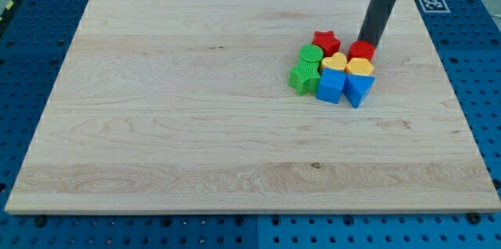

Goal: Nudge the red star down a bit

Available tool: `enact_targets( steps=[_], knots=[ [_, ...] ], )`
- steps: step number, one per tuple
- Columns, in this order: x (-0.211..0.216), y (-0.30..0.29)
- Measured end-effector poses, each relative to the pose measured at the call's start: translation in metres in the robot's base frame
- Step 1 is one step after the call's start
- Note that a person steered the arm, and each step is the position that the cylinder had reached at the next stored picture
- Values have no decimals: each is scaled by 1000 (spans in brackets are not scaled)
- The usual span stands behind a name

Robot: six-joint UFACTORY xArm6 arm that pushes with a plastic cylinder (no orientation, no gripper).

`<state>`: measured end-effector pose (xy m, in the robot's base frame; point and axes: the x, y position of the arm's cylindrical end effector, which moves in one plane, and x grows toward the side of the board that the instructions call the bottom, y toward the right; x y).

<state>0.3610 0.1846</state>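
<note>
The red star [326,42] lies on the wooden board at the top of a tight cluster in the view's right half. My tip [366,44] is to the star's right, right at the top edge of a red block [361,51]. A green round block [311,52] touches the star's lower left. A yellow heart [334,63] sits just below the star. The dark rod [380,10] rises from the tip to the view's top right.
Below sit a green ridged block [303,75], a blue cube [331,86], a yellow block [360,66] and a blue triangular block [359,88]. The board [172,116] lies on a blue perforated table [470,61], with a marker tag [431,2] at the top right.
</note>
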Motion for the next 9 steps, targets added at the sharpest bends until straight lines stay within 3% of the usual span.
enact_targets(
  steps=[4,5,8,9],
  knots=[
    [-4,16],
    [-26,12],
    [-38,-95],
    [-27,-101]
  ],
)
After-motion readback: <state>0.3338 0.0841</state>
